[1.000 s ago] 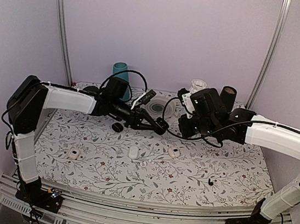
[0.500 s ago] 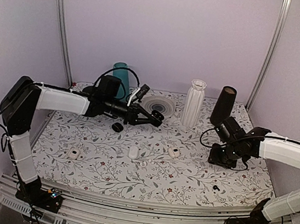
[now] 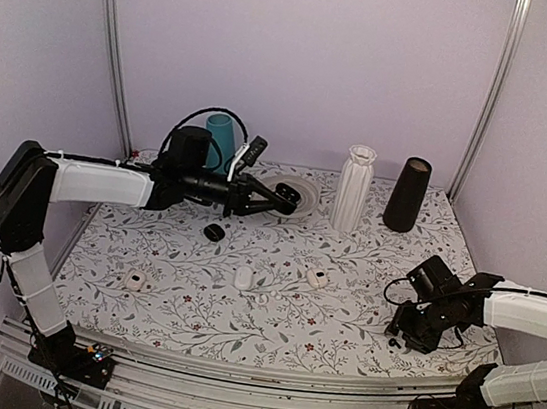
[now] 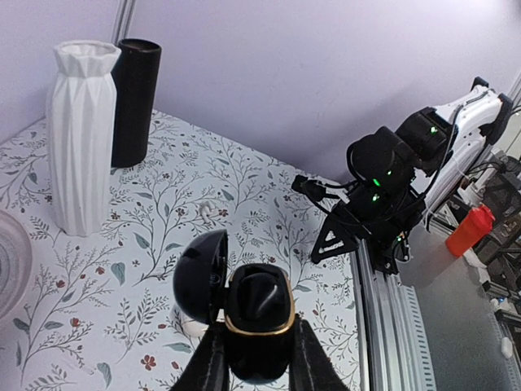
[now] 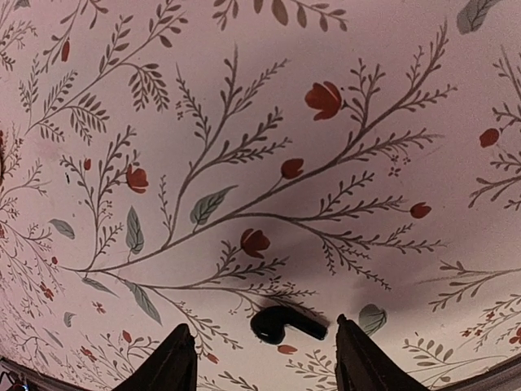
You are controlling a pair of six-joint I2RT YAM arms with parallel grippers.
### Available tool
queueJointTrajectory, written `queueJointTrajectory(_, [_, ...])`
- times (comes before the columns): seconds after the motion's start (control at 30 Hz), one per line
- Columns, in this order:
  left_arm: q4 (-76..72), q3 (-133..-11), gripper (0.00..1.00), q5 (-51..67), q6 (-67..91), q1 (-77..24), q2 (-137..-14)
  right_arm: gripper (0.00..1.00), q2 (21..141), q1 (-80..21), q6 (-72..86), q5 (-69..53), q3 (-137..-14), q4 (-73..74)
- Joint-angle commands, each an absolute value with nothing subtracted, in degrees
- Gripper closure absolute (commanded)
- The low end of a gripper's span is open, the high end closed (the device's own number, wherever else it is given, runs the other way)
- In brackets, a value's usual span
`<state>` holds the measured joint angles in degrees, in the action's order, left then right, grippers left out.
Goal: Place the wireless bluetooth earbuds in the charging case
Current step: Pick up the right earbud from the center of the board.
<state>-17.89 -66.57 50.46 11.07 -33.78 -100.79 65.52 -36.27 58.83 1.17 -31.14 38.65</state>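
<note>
My left gripper point(image 4: 260, 368) is shut on the black charging case point(image 4: 259, 308), held above the table with its lid point(image 4: 199, 277) swung open to the left and a gold rim round the mouth. The top view shows this case point(image 3: 290, 199) at the back centre. Whether its dark hollow holds anything I cannot tell. A glossy black earbud point(image 5: 286, 324) lies on the flowered cloth. My right gripper point(image 5: 269, 358) is low over it and open, one fingertip on each side, touching nothing. In the top view this gripper point(image 3: 405, 336) is at the near right.
A white vase point(image 3: 353, 187), a black cylinder point(image 3: 407, 194), a teal cup point(image 3: 220, 135) and a white dish point(image 3: 301, 185) stand along the back. A black case point(image 3: 214, 232) and white cases point(image 3: 134, 280) point(image 3: 243, 277) point(image 3: 317, 279) lie mid-table. The metal rail runs along the near edge.
My right arm has swung from the back centre to the near right, come down over the black earbud and opened its jaws. My left arm has drawn back a little with the case.
</note>
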Motion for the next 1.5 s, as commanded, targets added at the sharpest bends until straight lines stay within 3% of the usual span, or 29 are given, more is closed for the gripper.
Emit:
queueJointTrajectory(0.0, [-19.6, -65.3, 1.0, 50.4, 11.0, -33.2, -98.4, 0.4, 66.0, -35.8, 60.4, -0.8, -29.9, 34.8])
queueJointTrajectory(0.43, [-18.9, -65.2, 1.0, 50.2, 10.0, -33.3, -97.8, 0.4, 69.3, -36.2, 59.4, -2.3, -29.2, 32.9])
queueJointTrajectory(0.87, [-18.8, -64.7, 1.0, 49.6, 9.8, -33.2, -97.0, 0.4, 74.2, -44.3, 64.4, -3.9, -33.8, 32.6])
queueJointTrajectory(0.97, [-18.7, -64.7, 1.0, 49.7, 9.8, -33.2, -96.9, 0.42, 74.0, -44.0, 65.0, -0.4, -34.2, 35.2])
queueJointTrajectory(1.13, [-18.6, -64.7, 1.0, 49.4, 9.6, -33.2, -96.7, 0.56, 73.6, -43.2, 67.8, 2.7, -34.6, 39.0])
queueJointTrajectory(1.47, [-18.5, -64.7, 1.0, 49.2, 9.5, -33.2, -96.7, 0.65, 75.8, -43.0, 70.3, 5.1, -36.6, 38.1])
